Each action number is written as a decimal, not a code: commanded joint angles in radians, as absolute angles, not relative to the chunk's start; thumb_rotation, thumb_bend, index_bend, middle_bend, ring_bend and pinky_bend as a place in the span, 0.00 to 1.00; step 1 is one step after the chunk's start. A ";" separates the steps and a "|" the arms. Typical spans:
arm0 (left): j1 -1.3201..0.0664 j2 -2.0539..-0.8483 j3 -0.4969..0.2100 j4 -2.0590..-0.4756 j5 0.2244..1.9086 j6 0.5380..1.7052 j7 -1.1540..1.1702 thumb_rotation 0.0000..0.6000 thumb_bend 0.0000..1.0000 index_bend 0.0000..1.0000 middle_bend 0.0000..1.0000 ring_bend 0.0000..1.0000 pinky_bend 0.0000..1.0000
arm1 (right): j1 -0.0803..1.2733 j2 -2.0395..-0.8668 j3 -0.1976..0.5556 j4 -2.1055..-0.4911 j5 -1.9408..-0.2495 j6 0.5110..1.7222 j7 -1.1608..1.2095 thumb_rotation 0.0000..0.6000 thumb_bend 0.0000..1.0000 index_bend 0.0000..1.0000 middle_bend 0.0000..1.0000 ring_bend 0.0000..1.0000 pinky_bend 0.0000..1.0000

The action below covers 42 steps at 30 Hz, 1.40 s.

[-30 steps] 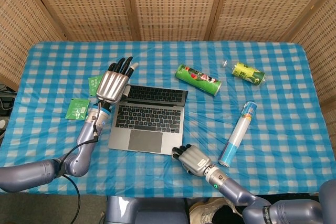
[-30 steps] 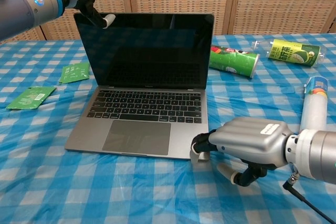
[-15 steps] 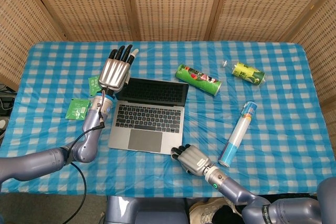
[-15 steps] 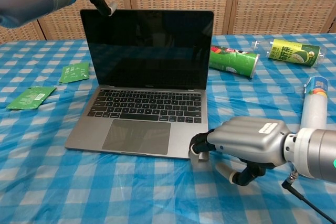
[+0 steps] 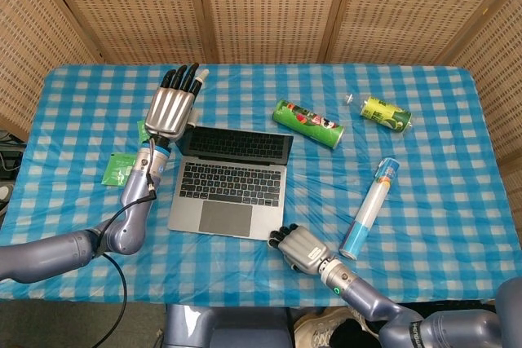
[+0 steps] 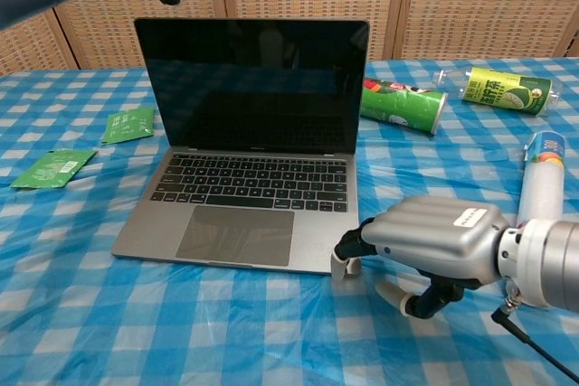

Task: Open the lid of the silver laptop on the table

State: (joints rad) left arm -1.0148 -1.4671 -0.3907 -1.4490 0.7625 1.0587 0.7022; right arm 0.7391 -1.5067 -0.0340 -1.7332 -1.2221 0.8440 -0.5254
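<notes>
A: What is different from a moment ago?

B: The left hand (image 5: 171, 110) is off the lid now. A second ago its fingers were against the top left corner of the screen; now it hangs above and just behind that corner, fingers straight and spread, holding nothing. The silver laptop (image 6: 249, 146) stands open near the middle of the checked table (image 5: 424, 234), screen upright and dark, keyboard and trackpad fully exposed.

A: So the task is finished?

B: I'd judge it essentially done. The lid stands on its own with no hand touching it, and what remains looks like pulling the arms away.

A: And the right hand?

B: The right hand (image 6: 425, 250) sits at the front right corner of the base, fingers curled down, one fingertip touching or just beside the edge. Whether it presses the base or only rests next to it, I cannot tell; it holds nothing I can see.

A: Anything hard to read?

B: In the chest view the left hand is cut off at the top edge, only a dark thumb showing. The head view foreshortens the screen, so its exact angle is unclear.
</notes>
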 commanded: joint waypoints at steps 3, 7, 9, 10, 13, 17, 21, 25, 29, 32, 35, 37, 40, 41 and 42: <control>-0.949 -1.319 -0.423 -1.620 0.807 1.114 0.632 1.00 0.53 0.00 0.00 0.00 0.07 | 0.721 -1.486 -0.023 -1.767 -1.299 0.896 -0.466 1.00 0.78 0.30 0.32 0.26 0.34; -0.891 -1.214 -0.427 -1.725 0.862 1.161 0.587 1.00 0.53 0.00 0.00 0.00 0.05 | 0.705 -1.444 0.000 -1.814 -1.387 0.964 -0.402 1.00 0.77 0.30 0.32 0.25 0.34; -0.864 -1.179 -0.426 -1.761 0.884 1.180 0.560 1.00 0.52 0.00 0.00 0.00 0.04 | 0.697 -1.419 0.011 -1.832 -1.426 1.001 -0.377 1.00 0.77 0.30 0.31 0.25 0.34; -0.843 -1.155 -0.422 -1.784 0.902 1.191 0.539 1.00 0.52 0.00 0.00 0.00 0.02 | 0.689 -1.401 0.018 -1.841 -1.450 1.027 -0.361 1.00 0.77 0.30 0.31 0.25 0.33; -0.788 -1.097 -0.402 -1.834 0.941 1.208 0.484 1.00 0.43 0.00 0.00 0.00 0.00 | 0.667 -1.348 0.024 -1.851 -1.509 1.088 -0.310 1.00 0.74 0.30 0.31 0.25 0.33; -0.703 -1.039 -0.364 -1.881 0.980 1.240 0.405 1.00 0.06 0.00 0.00 0.00 0.00 | 0.621 -1.263 0.026 -1.835 -1.575 1.188 -0.240 1.00 0.67 0.30 0.31 0.25 0.33; -0.606 -1.017 -0.312 -1.899 1.039 1.306 0.319 1.00 0.00 0.00 0.00 0.00 0.00 | 0.563 -1.199 0.019 -1.761 -1.649 1.313 -0.156 1.00 0.47 0.29 0.30 0.22 0.27; -0.498 -1.022 -0.236 -1.888 1.133 1.389 0.230 1.00 0.00 0.00 0.00 0.00 0.00 | 0.488 -1.186 0.013 -1.599 -1.714 1.474 -0.030 1.00 0.24 0.27 0.26 0.17 0.17; -0.393 -1.038 -0.151 -1.878 1.224 1.478 0.191 1.00 0.00 0.00 0.00 0.00 0.00 | 0.420 -1.202 0.009 -1.464 -1.705 1.567 0.058 1.00 0.03 0.22 0.19 0.10 0.05; -0.327 -1.054 -0.096 -1.870 1.278 1.534 0.172 1.00 0.00 0.00 0.00 0.00 0.00 | 0.377 -1.206 -0.004 -1.406 -1.678 1.586 0.113 1.00 0.00 0.18 0.13 0.05 0.00; -0.260 -1.079 -0.039 -1.855 1.328 1.591 0.155 1.00 0.00 0.00 0.00 0.00 0.00 | 0.339 -1.208 -0.018 -1.373 -1.657 1.603 0.153 1.00 0.00 0.14 0.09 0.01 0.00; -0.210 -1.102 0.008 -1.825 1.379 1.630 0.164 1.00 0.00 0.00 0.00 0.00 0.00 | 0.303 -1.208 -0.031 -1.351 -1.643 1.614 0.164 1.00 0.00 0.09 0.04 0.00 0.00; -0.160 -1.139 0.052 -1.782 1.425 1.667 0.199 1.00 0.00 0.00 0.00 0.00 0.00 | 0.260 -1.188 -0.049 -1.376 -1.616 1.607 0.153 1.00 0.00 0.04 0.00 0.00 0.00; -0.144 -1.152 0.063 -1.770 1.436 1.676 0.202 1.00 0.00 0.00 0.00 0.00 0.00 | 0.248 -1.179 -0.052 -1.391 -1.608 1.609 0.149 1.00 0.00 0.03 0.00 0.00 0.00; -0.125 -1.168 0.075 -1.757 1.450 1.688 0.198 1.00 0.00 0.00 0.00 0.00 0.00 | 0.230 -1.173 -0.054 -1.410 -1.600 1.617 0.149 1.00 0.00 0.03 0.00 0.00 0.00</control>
